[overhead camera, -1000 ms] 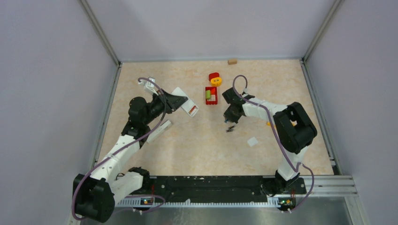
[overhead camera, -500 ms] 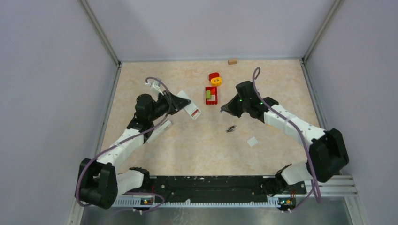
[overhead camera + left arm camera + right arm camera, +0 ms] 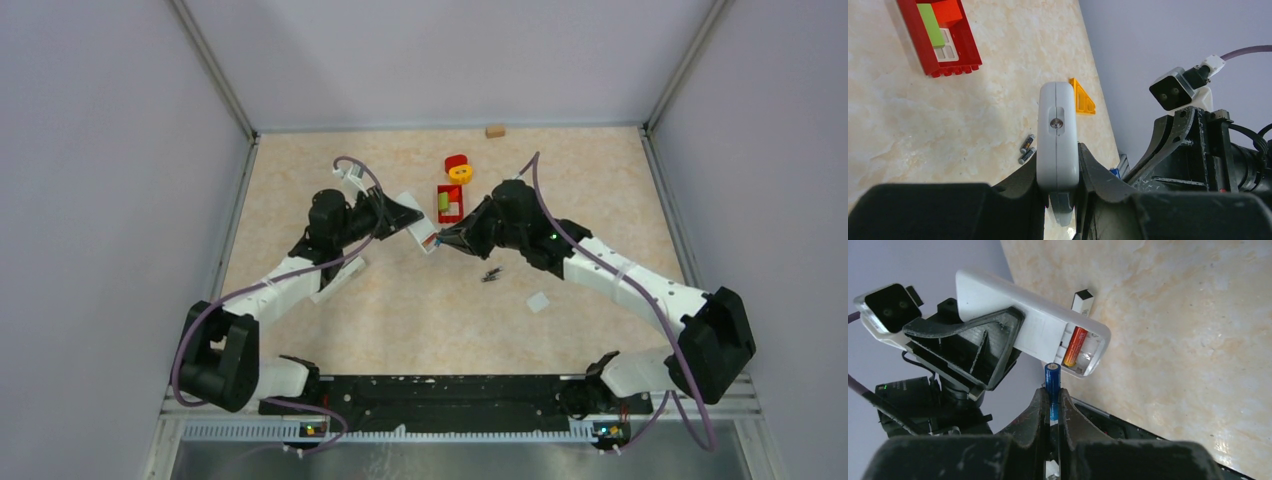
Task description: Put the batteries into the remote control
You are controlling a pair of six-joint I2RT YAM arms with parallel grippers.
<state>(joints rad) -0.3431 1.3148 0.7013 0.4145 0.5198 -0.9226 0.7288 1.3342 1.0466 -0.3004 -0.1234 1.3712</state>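
Battery [image 3: 1052,381] end-on toward remote [image 3: 1035,330] bay, long axis along right jaws.

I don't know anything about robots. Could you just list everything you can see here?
remote: 1, white, battery bay open, held above the table
reddish battery: 1, orange-red, seated in the remote's bay
blue battery: 1, blue, pinched just below the bay
loose batteries: 2, dark, lying side by side mid-table
red tray: 1, red, far middle; holds a green block and an orange-red block
round piece: 1, red and yellow, behind the tray
tan block: 1, far edge
white square: 1, small, right of the loose batteries
orange piece: 1, right side
long white thing: 1, under the left arm, perhaps another remote
table: 1, beige marbled
left gripper: black, clamps the remote
right gripper: black, grips the blue battery
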